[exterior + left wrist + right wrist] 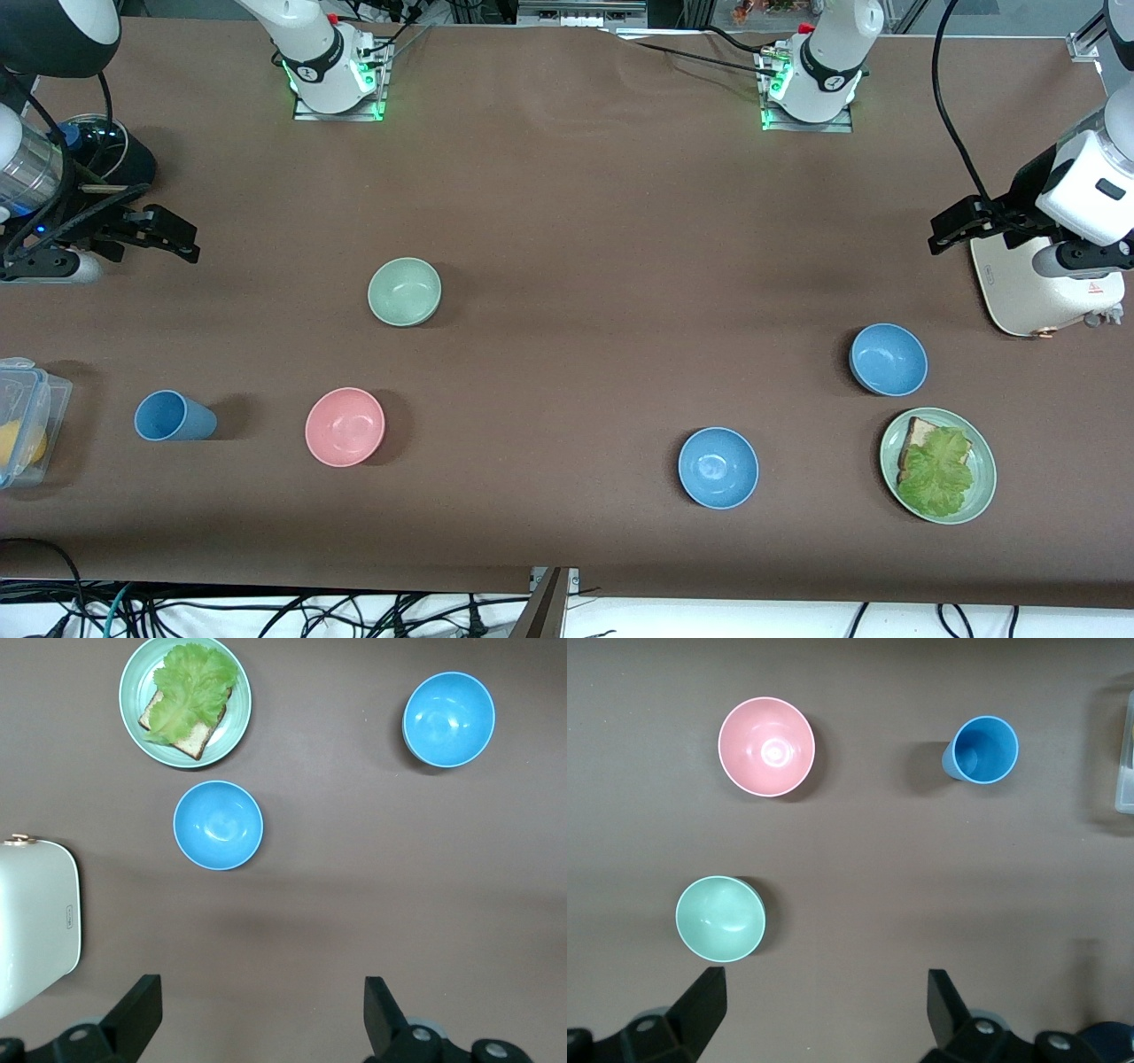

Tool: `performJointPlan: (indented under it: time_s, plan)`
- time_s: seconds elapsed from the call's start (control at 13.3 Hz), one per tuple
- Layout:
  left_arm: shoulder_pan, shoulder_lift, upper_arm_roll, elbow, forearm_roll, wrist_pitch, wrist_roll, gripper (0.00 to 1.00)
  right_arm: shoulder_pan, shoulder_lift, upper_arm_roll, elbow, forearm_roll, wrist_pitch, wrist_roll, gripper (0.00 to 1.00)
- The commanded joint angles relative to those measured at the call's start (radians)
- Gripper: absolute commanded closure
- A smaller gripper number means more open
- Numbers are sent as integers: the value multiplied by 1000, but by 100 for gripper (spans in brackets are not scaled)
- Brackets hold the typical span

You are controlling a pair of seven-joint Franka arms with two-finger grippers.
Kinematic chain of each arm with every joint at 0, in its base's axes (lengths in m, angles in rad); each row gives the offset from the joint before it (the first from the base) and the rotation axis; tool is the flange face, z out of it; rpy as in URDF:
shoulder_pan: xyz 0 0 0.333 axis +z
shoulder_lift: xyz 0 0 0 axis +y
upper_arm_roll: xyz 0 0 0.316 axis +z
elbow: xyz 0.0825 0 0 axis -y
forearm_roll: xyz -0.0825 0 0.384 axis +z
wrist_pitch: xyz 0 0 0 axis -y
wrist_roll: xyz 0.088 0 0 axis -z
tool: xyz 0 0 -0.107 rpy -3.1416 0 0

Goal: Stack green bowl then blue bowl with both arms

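1. Brown cloth covers the whole table (567,221), and everything sits well spread out on it.
2. Both arms hang up in the air at their own ends of the table. The left gripper (961,226) is over bare cloth beside the white appliance (1045,292) at the left arm's end; in the left wrist view its fingers (137,1014) are spread wide with nothing between them. The right gripper (164,235) is over bare cloth at the right arm's end, also wide open and holding nothing, fingers (700,1001) well apart.
3. Green plate (938,465) with bread and lettuce sits close to the front camera, toward the left arm's end.
4. Clear plastic box (27,421) is at the table edge on the right arm's end.
5. Green bowl (405,291) stands alone toward the right arm's end, farther from the front camera than the pink bowl (345,426).
6. Two blue bowls: one blue bowl (889,359) is near the plate, the second blue bowl (718,467) is nearer the camera, beside the plate. All upright, nothing stacked yet.
7. Blue cup (173,416) is beside the pink bowl.
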Motion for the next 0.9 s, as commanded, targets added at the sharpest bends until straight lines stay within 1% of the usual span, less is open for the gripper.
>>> performJointPlan:
  time_s: [0.0, 0.83]
  plan:
    - [0, -12, 0, 9, 19, -3, -2, 0, -11, -16, 13, -4, -1, -1, 1, 0]
    - [0, -11, -3, 12, 23, -17, -3, 0, -11, -16, 9, -4, -1, -4, 1, 0]
